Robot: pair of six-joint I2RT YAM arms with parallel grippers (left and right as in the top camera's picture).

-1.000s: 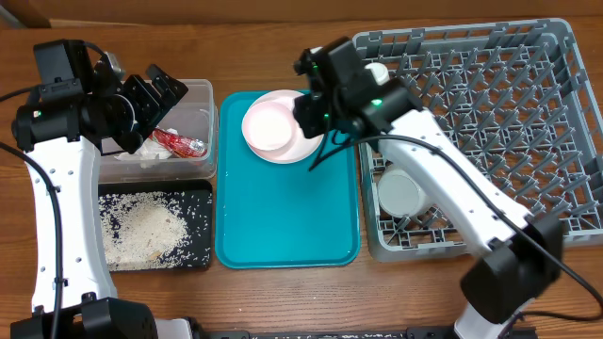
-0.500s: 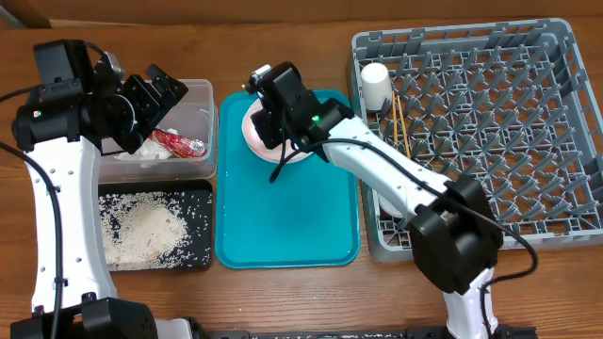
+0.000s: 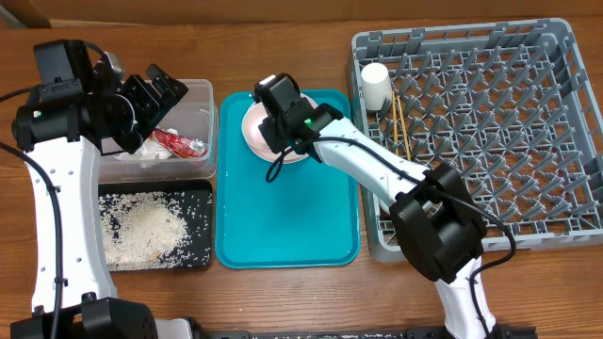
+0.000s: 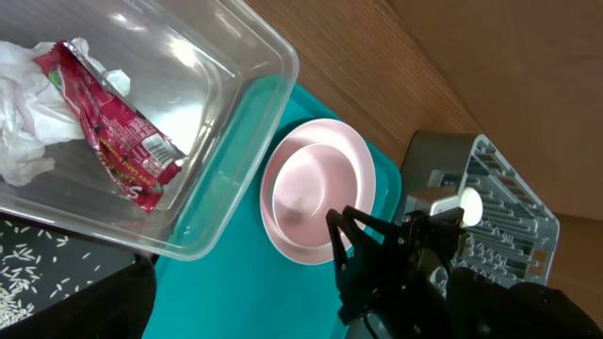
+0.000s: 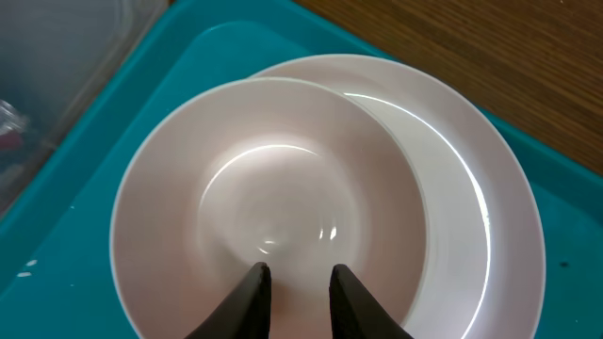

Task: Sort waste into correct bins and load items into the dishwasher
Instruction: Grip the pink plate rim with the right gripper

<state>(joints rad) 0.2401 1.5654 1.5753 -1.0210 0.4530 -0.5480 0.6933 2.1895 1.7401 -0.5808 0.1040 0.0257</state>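
Note:
A pale bowl [image 5: 273, 207] sits on the round pink plate [image 5: 480, 217] at the back of the teal tray [image 3: 283, 226]. My right gripper [image 5: 297, 273] is open with a narrow gap and hovers just over the bowl's inside; in the overhead view [image 3: 276, 139] it covers most of the bowl. My left gripper [image 3: 158, 97] is open and empty above the clear tub [image 3: 203, 113], which holds the white napkin [image 4: 24, 122] and the red-and-white wrapper [image 3: 179, 143]. Rice [image 3: 146, 226] lies in the black tray [image 3: 203, 193]. The white cup [image 3: 376, 85] and chopsticks [image 3: 400, 118] are in the grey dish rack [image 3: 565, 141].
The right arm stretches from the table's front edge across the rack's left front part to the teal tray and hides some of the rack. The tub and black tray stand side by side left of the teal tray.
My right gripper has moved left from the rack's edge to over the bowl and plate, then settled lower over the bowl. The left arm has not moved.

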